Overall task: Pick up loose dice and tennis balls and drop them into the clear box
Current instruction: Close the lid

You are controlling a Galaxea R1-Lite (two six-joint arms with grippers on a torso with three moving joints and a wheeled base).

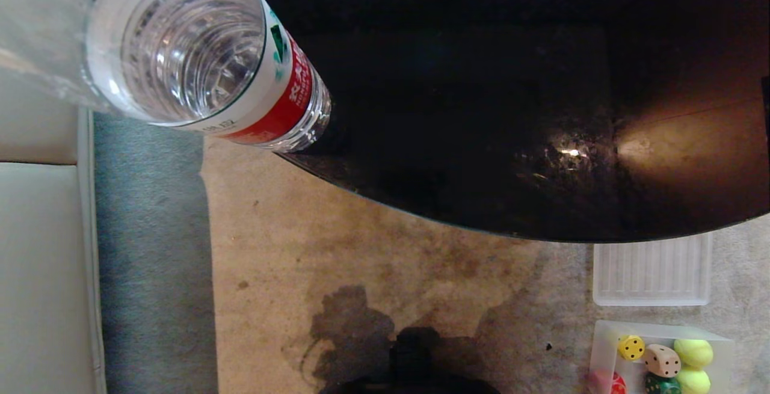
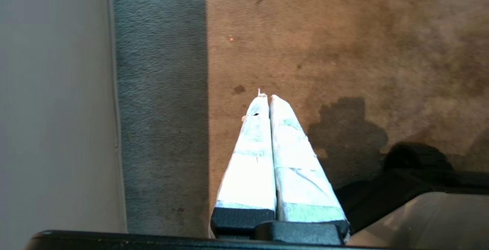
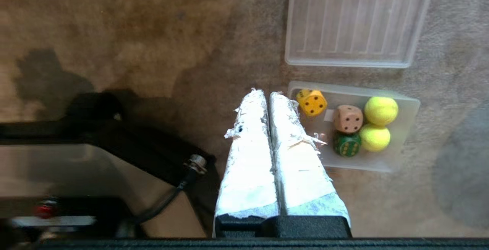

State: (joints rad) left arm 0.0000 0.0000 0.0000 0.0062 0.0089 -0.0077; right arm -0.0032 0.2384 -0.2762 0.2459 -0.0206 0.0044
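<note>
1. Clear box (image 3: 405,143) on beige carpet (image 1: 361,249), at lower right corner of head view, partly cut by frame edge.
2. Inside box: yellow die (image 3: 312,102) at one end, tan die (image 3: 348,118) near middle, 2 tennis balls (image 3: 381,110) side by side along the far wall, touching each other.
3. Also inside: green die (image 3: 347,144) just beside tan die and nearer ball; red die (image 1: 618,384) partly visible at box edge in head view.
4. Flat ribbed lid (image 3: 355,21) on carpet just beside box, apart from it, partly under rim of black round table (image 1: 511,111).
5. Right gripper (image 3: 266,92) above carpet just beside box, taped fingers pressed together, nothing between them.
6. Left gripper (image 2: 266,96) over bare carpet near grey strip of carpet, fingers pressed together, empty.
7. Plastic water bottle (image 1: 204,51) with red label at table's edge, upper left of head view.
8. Pale sofa (image 1: 36,261) along left side.
</note>
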